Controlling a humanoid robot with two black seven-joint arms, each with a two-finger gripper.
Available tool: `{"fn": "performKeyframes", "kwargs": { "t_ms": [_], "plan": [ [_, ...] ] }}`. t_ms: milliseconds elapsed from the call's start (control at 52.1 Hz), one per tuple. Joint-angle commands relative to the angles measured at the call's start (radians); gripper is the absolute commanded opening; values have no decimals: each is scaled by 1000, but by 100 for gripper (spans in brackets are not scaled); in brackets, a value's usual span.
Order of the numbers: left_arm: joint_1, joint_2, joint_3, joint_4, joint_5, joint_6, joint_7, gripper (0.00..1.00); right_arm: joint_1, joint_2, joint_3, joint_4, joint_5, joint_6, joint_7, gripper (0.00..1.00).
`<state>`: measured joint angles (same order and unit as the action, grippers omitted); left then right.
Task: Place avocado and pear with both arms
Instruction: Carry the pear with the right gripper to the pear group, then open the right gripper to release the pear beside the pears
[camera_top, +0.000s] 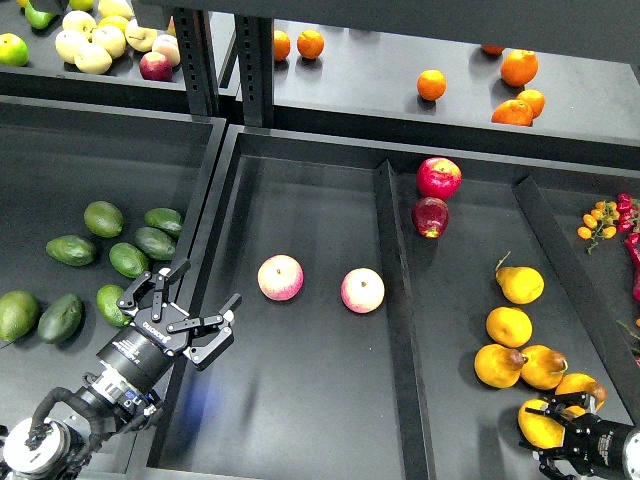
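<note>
Left gripper (185, 318): open, empty, hovering over tray divider (205, 215).
Avocado (112, 305): just left of left gripper, long axis roughly upright in view.
Right gripper (565, 432): at pear (540, 424), grip state unclear, partly cropped.

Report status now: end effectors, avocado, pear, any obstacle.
Left end effector open, empty, beside avocado. Right end effector at pear, grip state unclear. Neither fruit lifted. Nothing blocking.

Eight green avocados (104, 218), six yellow pears (520, 285), two pink-yellow apples (280, 277) and two red apples (438, 178) are in the near trays.
</note>
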<state>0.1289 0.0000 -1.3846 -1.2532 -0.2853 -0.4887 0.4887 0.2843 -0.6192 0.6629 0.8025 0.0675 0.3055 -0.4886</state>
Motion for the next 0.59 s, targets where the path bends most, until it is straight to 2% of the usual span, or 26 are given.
{"fn": "performKeyframes", "kwargs": {
  "t_ms": [0,211,422,460,575],
  "plan": [
    [0,0,6,1,0,0,0,99,6,1,1,0,0,-5,0,87],
    [2,0,12,1,0,0,0,99,36,-17,27,37,9,-19,0,98],
    [2,0,13,3,0,0,0,99,38,9,230,112,47,-63,0,99],
    [2,0,13,5,0,0,0,99,41,61,325,130,92,-104,0,99],
    [3,0,13,6,0,0,0,99,45,197,502,121,114,-143,0,99]
  ]
}}
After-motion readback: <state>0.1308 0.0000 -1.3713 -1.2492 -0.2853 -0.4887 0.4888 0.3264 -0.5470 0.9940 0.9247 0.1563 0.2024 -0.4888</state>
